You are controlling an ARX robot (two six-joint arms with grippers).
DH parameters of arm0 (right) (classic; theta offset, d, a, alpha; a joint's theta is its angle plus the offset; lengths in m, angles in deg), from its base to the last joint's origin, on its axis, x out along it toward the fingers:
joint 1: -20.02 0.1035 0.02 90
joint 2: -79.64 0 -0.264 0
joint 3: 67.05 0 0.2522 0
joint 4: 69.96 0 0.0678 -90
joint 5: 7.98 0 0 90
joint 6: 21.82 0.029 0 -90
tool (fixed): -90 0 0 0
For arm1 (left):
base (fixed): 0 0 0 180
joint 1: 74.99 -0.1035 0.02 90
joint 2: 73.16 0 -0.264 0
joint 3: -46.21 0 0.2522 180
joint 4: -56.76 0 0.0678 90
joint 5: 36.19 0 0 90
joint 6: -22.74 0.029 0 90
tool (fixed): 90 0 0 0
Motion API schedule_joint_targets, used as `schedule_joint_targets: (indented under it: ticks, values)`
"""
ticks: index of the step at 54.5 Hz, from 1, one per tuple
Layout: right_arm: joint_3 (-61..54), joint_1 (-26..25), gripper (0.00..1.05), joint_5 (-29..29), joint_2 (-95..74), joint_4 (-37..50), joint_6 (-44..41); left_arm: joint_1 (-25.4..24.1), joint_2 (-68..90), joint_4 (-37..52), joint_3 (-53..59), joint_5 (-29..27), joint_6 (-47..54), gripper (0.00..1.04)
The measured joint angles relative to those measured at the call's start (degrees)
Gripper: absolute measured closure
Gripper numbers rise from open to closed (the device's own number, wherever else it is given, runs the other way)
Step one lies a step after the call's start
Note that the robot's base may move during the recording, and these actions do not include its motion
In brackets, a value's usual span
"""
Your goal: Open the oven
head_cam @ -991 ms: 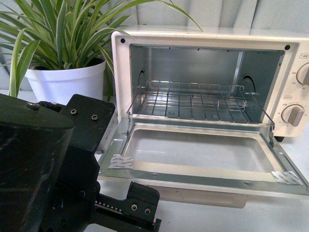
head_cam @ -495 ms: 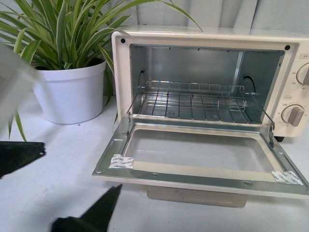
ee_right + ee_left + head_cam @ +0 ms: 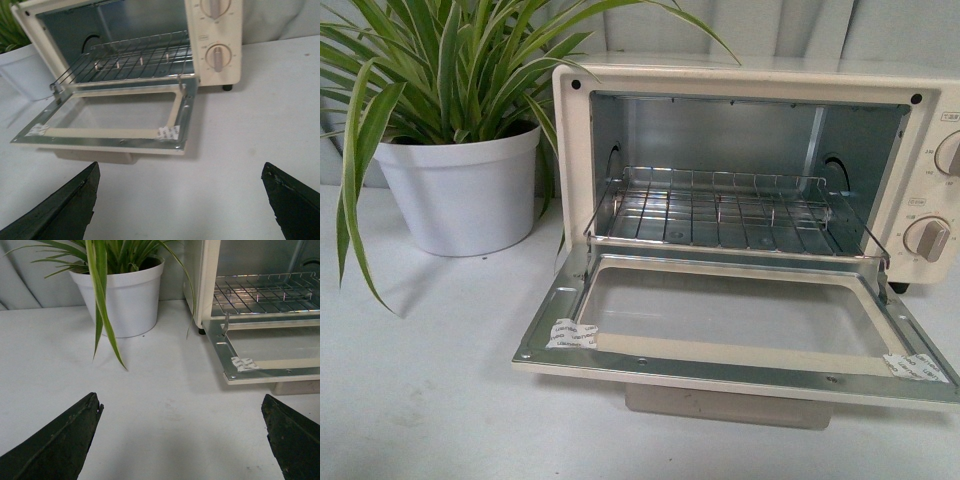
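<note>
Two grippers: you see the left gripper (image 3: 182, 440) and right gripper (image 3: 180, 200) spread wide, grasping nothing, above the white table (image 3: 430, 400).
Hidden: neither arm shows in your front view; handle out of sight under the door (image 3: 740, 330).
Oven (image 3: 750, 80): beside the potted plant (image 3: 460, 150), mouth facing you, long axis left-right, door dropped flat, rack (image 3: 730, 210) exposed.

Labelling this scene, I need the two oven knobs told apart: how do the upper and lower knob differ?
In the front view the upper knob is cut off by the frame edge, while the lower knob shows whole. In the right wrist view the upper knob's bar stands near vertical; the lower knob's bar leans slightly. Both are round, cream and sit on the oven panel.
</note>
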Motion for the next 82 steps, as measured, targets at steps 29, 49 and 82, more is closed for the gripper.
schedule_joint_targets:
  ticks: [29,49,82]
  values:
    - [-4.2,-3.4,0.75,-8.8,5.3,7.4,-10.4,-14.2,-13.6,-5.9,3.1,7.9,-2.7,0.72]
    - [-4.2,-3.4,1.04,-8.8,5.3,7.4,-11.0,-30.2,-16.7,-9.1,3.1,24.5,-2.9,1.01]
    - [-4.2,-3.4,0.69,-8.8,5.3,7.4,-11.1,-32.4,-16.8,-9.1,3.1,25.2,-3.0,0.64]
